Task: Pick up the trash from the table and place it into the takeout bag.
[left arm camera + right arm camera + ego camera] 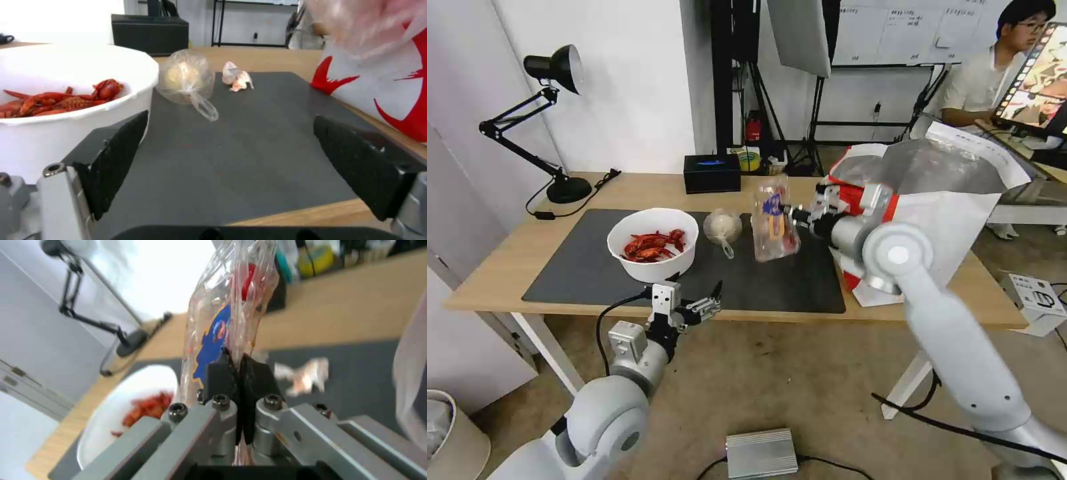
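My right gripper (796, 215) (240, 365) is shut on the clear plastic bag with a blue print, which hangs upright above the dark mat (580, 267), just left of the white-and-red takeout bag (947, 207) (382, 83). On the mat rest the white bowl of crayfish shells (652, 243) (66, 100), the knotted clear bag (722, 228) (186, 80) and a crumpled tissue (237, 80) (305, 375). My left gripper (697, 287) (230, 118) is open and holds nothing, at the table's (647, 187) front edge beside the bowl.
A black desk lamp (554, 73) stands at the far left corner and a black tissue box (712, 173) at the back edge. On the floor lie a silver box (760, 453), a white carton (1037, 300) and a bin (447, 433).
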